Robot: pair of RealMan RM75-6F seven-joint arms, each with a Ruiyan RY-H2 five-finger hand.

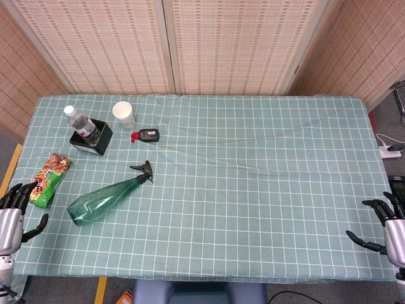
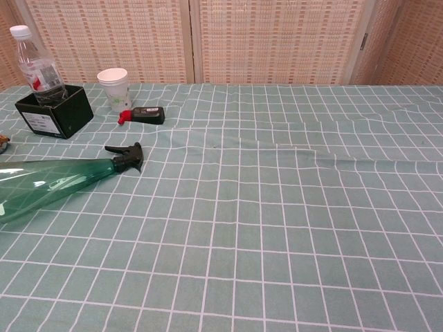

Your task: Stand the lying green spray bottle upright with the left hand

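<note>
The green spray bottle (image 1: 104, 199) lies on its side on the checked cloth, its black trigger head (image 1: 143, 171) pointing to the back right and its base toward the front left. In the chest view the green spray bottle (image 2: 52, 185) stretches across the left edge. My left hand (image 1: 14, 210) hovers at the table's left front edge, fingers apart and empty, a short way left of the bottle's base. My right hand (image 1: 387, 227) stays at the far right edge, fingers spread, holding nothing. Neither hand shows in the chest view.
A snack packet (image 1: 50, 179) lies just behind my left hand. A black box (image 1: 91, 138) holding a clear water bottle (image 1: 80, 123) stands at the back left, with a white paper cup (image 1: 124, 113) and a small black and red device (image 1: 147, 135) beside it.
</note>
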